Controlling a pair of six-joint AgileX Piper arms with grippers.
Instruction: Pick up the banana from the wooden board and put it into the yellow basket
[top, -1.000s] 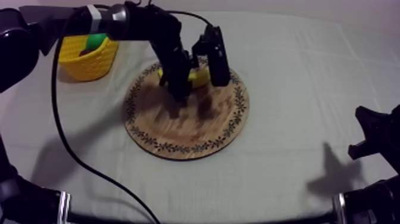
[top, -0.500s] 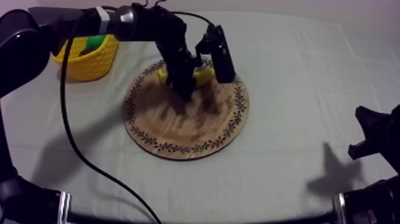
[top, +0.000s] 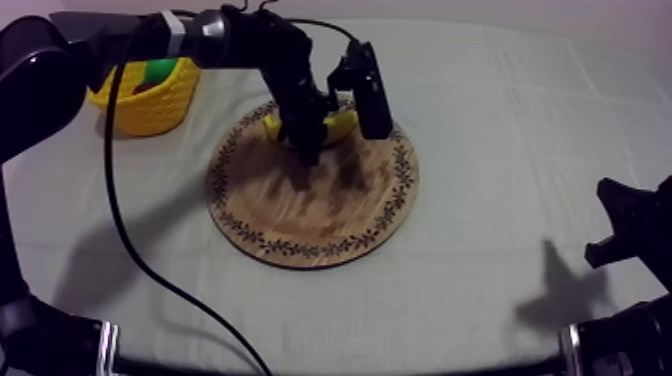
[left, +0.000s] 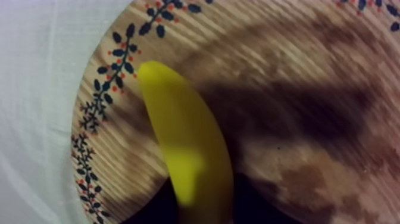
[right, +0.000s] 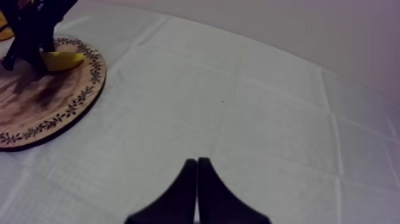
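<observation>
banana (top: 338, 126): lies on the far part of the wooden board (top: 310, 215), close to its far edge. as far as we can judge it is not lifted.
long axis: roughly left-right in the top view, along that far edge. in the left wrist view it runs from the fingers out toward the edge.
left gripper (top: 308, 148): down on the banana, straddling it across the long axis and off-centre toward one end. fingers (left: 149, 211) sit against both flanks with no gap showing, so we read it as clamped on the banana.
right gripper (right: 197, 189): fingers together in a narrow wedge, holding nothing. it sits low at the right side over bare cloth (top: 500, 150), well apart from the board.
yellow basket (top: 150, 112): on the left of the table, near the board's far-left edge, with a strip of cloth between them. something green (top: 158, 70) sits inside.
key relation: the basket lies left of the banana and a touch farther back, on the left arm's own side. the left arm is by far the nearer one.
step: the grasp looks made. by our judgement the lift is next.
next move needs: straight up off the board, sideways left over the basket wall, then release above the opening.
risk: the grip is off-centre, so the long end may droop and catch the basket wall.
</observation>
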